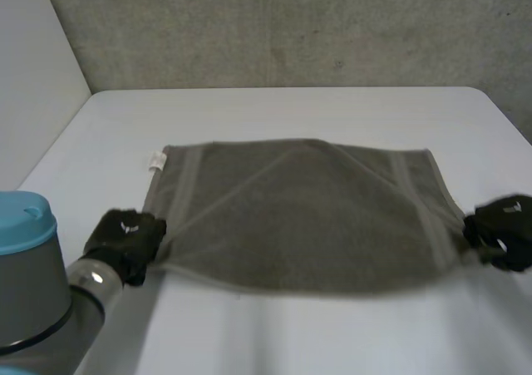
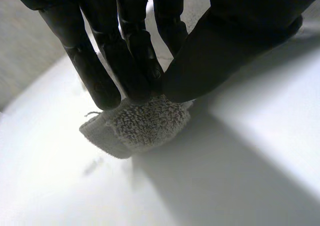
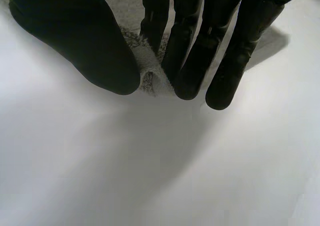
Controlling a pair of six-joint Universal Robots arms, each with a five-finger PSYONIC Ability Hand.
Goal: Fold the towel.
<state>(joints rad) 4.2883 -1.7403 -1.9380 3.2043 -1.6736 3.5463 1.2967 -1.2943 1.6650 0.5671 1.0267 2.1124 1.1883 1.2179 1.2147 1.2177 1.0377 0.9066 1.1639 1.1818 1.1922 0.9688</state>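
A grey-brown towel [image 1: 299,217] is spread across the middle of the white table [image 1: 291,109], its near edge lifted a little off the surface. My left hand [image 1: 126,240] holds the towel's near left corner. In the left wrist view that corner [image 2: 142,128] is pinched between the thumb [image 2: 210,60] and the fingers [image 2: 135,50]. My right hand [image 1: 501,229] holds the near right corner. In the right wrist view the towel's edge [image 3: 147,65] is squeezed between the thumb [image 3: 85,45] and the fingers [image 3: 195,55].
A small white label [image 1: 155,160] sticks out at the towel's far left corner. A grey wall [image 1: 291,26] stands behind the table. The table's right edge [image 1: 507,113] runs close to my right hand.
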